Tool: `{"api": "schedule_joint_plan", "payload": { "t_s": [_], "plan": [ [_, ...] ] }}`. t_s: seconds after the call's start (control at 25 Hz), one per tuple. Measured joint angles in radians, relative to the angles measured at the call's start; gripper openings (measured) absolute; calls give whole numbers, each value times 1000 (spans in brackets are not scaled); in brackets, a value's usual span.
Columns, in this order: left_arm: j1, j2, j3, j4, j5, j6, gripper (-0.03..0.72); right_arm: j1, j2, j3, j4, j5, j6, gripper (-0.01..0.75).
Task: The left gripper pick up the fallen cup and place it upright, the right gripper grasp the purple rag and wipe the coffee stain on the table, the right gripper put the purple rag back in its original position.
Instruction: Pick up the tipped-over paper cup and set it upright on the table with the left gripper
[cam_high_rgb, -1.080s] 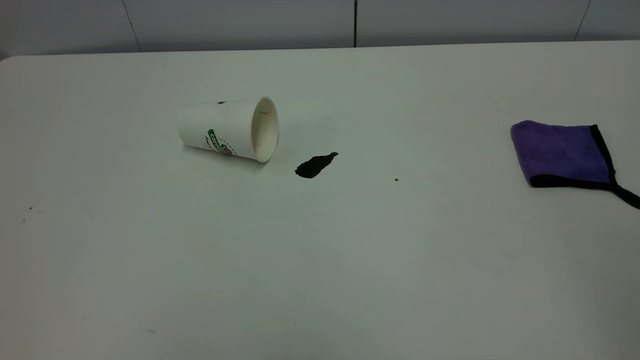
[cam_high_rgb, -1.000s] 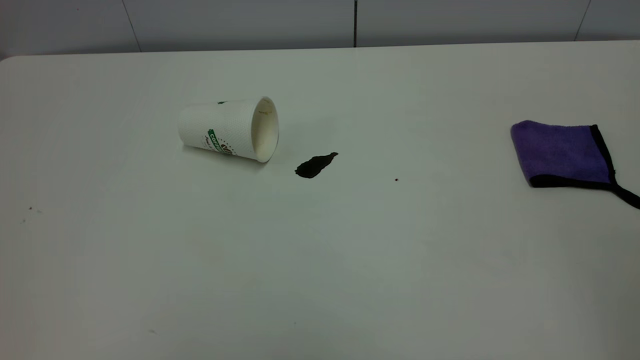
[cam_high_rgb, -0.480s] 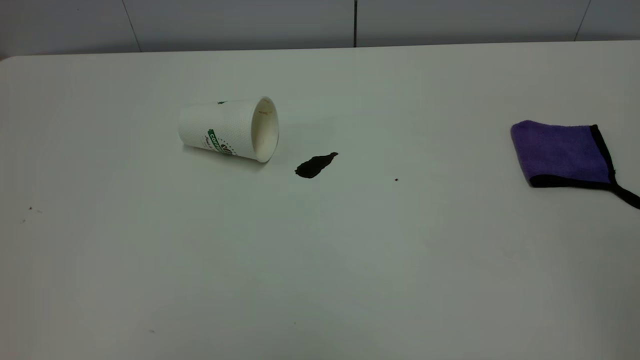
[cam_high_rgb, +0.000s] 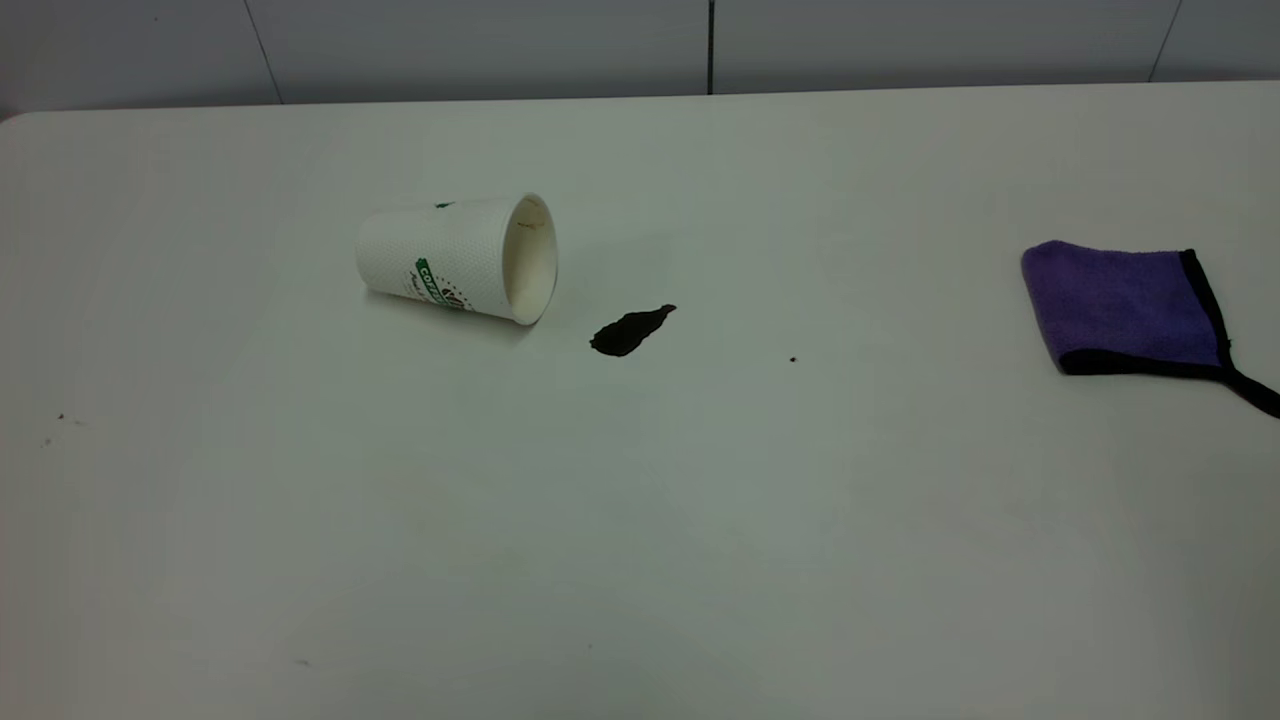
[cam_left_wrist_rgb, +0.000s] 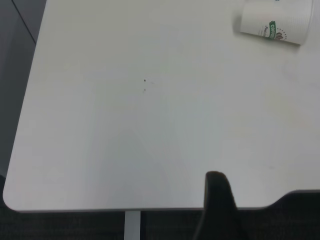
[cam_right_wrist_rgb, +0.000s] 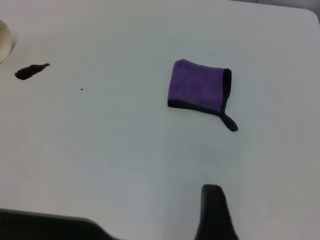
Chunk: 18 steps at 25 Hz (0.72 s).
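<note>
Nothing has been moved since the earlier frames: the cup (cam_high_rgb: 458, 259) lies on its side at far left, mouth facing the coffee stain (cam_high_rgb: 631, 330) just beside it, and the purple rag (cam_high_rgb: 1128, 307) rests well apart at far right. One dark finger (cam_left_wrist_rgb: 220, 207) is seen of the left gripper and one (cam_right_wrist_rgb: 215, 212) of the right, so their opening cannot be told and nothing is seen held. The round cup could be rolled into the stain by an off-centre grasp; nothing is found in the way on the table (cam_high_rgb: 640, 560) beyond a tiny speck (cam_high_rgb: 793, 359).

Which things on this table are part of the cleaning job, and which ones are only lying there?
For the job:
- cup, lying on its side
- coffee stain, beside the cup's mouth
- purple rag, folded, far from the stain
- table

Only lying there:
- tiny dark speck between stain and rag
- small specks near the table's left edge
</note>
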Motion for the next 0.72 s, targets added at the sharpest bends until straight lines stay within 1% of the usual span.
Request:
{"api": "schedule_joint_plan", "payload": {
  "t_s": [0.2,0.36,0.56,0.72],
  "plan": [
    [0,0,-1,8,-2,-7,536,0,0,0,0,0,0,551],
    [0,68,-78,-9,-71,-19,536,0,0,0,0,0,0,551],
    [0,386,-224,-27,-123,-22,536,0,0,0,0,0,0,551],
    [0,716,-333,58,-212,-22,536,0,0,0,0,0,0,551]
  ]
}}
